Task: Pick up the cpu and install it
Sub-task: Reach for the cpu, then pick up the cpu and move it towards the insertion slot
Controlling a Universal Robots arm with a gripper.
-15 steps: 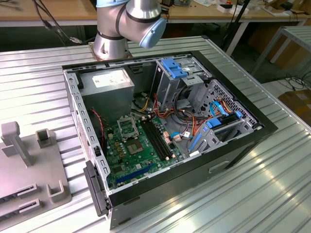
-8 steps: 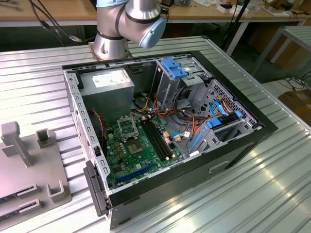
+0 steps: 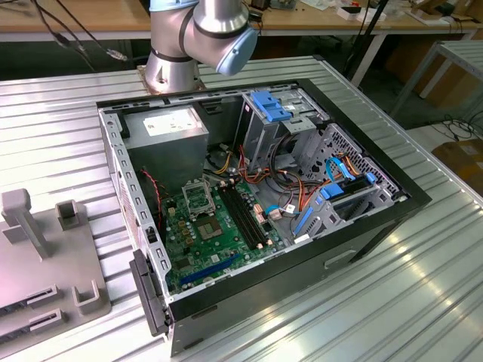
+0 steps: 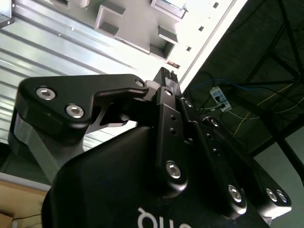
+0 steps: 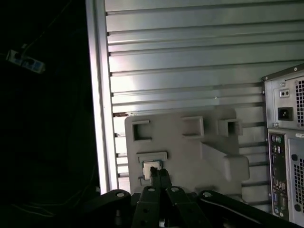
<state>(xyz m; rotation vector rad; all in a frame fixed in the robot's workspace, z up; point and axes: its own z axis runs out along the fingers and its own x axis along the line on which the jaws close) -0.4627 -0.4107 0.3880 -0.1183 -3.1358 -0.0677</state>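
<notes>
The cpu (image 5: 150, 167) is lying in a recess of the grey holder plate (image 5: 185, 152), at the exterior view's lower left; the gripper (image 5: 158, 172), fingers closed together and empty, is hovering directly over it.

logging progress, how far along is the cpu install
Nothing done yet: the small silvery square cpu lies in the grey plastic holder. In hand: nothing; the black gripper, shut, points at it. Left: everything; the green board's metal-framed socket holds no cpu.
</notes>
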